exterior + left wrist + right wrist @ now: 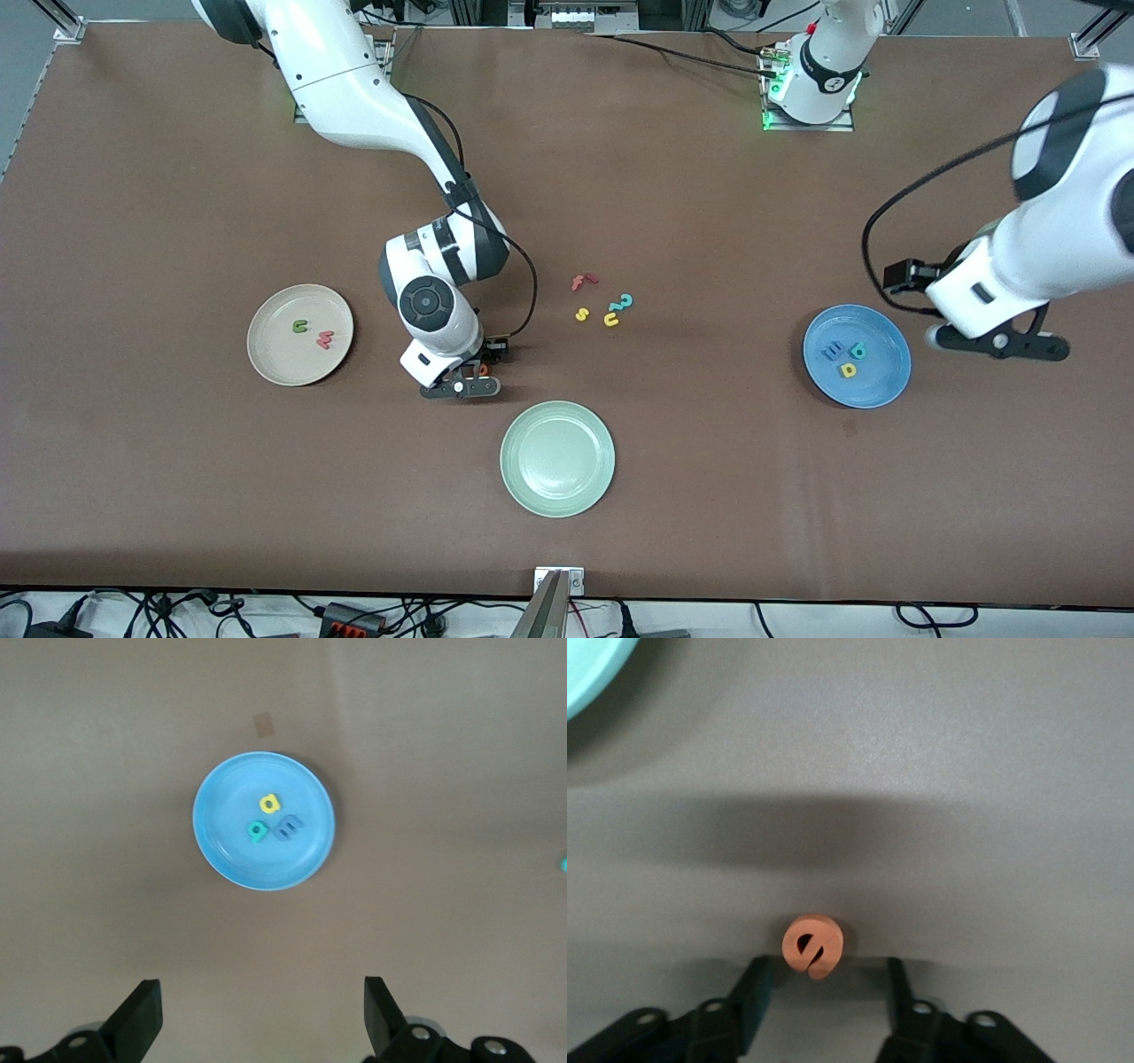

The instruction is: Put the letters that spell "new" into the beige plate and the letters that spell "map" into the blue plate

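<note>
The orange e [813, 946] lies on the table between the beige plate [275, 359] and the pale green plate. My right gripper [826, 967] is down at it, fingers apart on either side, a gap still showing beside the e [484, 369]. The green n [301, 326] and red w [325, 338] lie in the beige plate. The blue plate [217, 846] holds the yellow a [269, 803], teal p [256, 829] and blue m [288, 826]. My left gripper [261, 988] hangs open and empty over the table beside the blue plate [879, 383], toward the left arm's end.
A pale green plate [557, 458] sits empty nearest the front camera. A red f [583, 282], a teal curly piece [625, 302], a yellow s [582, 314] and a yellow u [611, 319] lie loose mid-table. The green plate's rim [589, 673] shows in the right wrist view.
</note>
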Available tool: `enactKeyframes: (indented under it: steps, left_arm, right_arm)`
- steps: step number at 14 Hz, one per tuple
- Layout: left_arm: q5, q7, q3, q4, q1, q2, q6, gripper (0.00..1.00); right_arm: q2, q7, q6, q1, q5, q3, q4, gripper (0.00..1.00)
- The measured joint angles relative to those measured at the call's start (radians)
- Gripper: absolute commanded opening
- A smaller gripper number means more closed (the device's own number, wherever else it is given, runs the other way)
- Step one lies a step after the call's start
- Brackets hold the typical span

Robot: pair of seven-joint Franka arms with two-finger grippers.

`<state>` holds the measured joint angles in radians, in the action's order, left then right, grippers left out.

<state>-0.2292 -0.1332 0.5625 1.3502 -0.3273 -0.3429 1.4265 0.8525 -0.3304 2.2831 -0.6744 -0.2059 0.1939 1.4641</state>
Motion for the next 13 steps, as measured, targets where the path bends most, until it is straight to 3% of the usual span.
enactKeyframes:
  steps: [2,4,7,8,10,13]
  left_arm:
    - [0.1,0.003,-0.208,0.044,0.136,0.089,0.023,1.0]
    - [0.137,0.005,-0.344,0.173,0.231,0.194,0.146,1.0]
    - [0.166,0.005,-0.399,0.367,0.264,0.344,0.27,1.0]
    - [0.194,0.005,-0.426,0.401,0.28,0.374,0.281,1.0]
    - [0.259,0.008,-0.491,0.43,0.315,0.396,0.291,1.0]
    - [0.268,0.011,-0.51,0.439,0.322,0.395,0.296,1.0]
  right_arm:
    - [0.007,0.0,0.0,0.0,0.001,0.001,-0.019,0.5]
    - [0.016,0.0,0.0,0.0,0.001,0.001,-0.033,0.44]
    - [0.022,0.0,0.0,0.0,0.004,0.002,-0.039,0.43]
    - [0.022,0.0,0.0,0.0,0.004,0.002,-0.039,0.38]
    - [0.022,0.0,0.0,0.0,0.009,0.002,-0.039,0.21]
    - [0.022,0.0,-0.001,0.0,0.015,0.004,-0.042,0.19]
